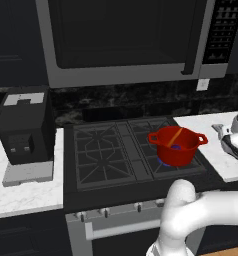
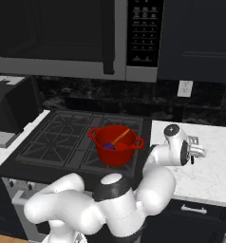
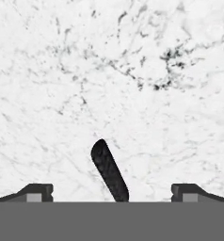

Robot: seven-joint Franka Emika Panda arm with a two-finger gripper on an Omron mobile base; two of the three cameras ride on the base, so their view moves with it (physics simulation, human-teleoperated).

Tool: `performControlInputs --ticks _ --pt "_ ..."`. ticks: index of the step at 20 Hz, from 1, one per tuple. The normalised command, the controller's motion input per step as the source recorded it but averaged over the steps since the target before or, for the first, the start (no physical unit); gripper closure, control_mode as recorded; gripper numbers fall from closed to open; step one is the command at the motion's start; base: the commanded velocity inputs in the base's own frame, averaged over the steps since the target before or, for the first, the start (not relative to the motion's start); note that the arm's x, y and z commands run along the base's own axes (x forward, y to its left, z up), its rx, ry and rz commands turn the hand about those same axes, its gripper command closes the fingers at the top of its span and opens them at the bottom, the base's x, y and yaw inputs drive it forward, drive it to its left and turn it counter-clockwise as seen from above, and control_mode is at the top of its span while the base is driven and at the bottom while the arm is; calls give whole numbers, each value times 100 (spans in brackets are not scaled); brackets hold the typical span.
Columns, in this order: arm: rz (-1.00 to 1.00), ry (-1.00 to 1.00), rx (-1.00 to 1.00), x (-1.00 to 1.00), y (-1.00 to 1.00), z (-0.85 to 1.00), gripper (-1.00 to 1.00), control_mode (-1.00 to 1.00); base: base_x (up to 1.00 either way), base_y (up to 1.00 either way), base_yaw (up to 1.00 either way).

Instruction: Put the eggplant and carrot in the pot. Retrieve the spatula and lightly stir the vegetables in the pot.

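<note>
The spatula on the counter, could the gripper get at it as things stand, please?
Probably yes: the open gripper hangs right over the spatula on the marble counter, nothing between them.

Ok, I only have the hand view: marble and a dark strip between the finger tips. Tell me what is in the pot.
Observer: The pot holds the carrot, leaning up to its rim, and the eggplant at the bottom.
Operator: Say where the pot stands.
Observer: On the right side of the stove, with a blue flame under it.
Operator: Now place the gripper for me.
Observer: The gripper hangs over the white counter to the right of the stove, apart from the pot.
</note>
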Motion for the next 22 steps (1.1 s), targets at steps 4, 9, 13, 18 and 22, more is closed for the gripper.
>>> performControlInputs --ticks 4,9,13,18,22 --pt "2 16 16 9 -50 0 -100 -100 0 0 0" --pt "6 12 14 16 -36 -3 -100 -100 0 0 0" --pt "13 2 5 30 -4 -26 -100 -100 0 0 0" --pt "15 0 1 8 0 -54 -100 -100 0 0 0" --pt "12 2 0 0 0 -66 -100 -100 0 0 0"
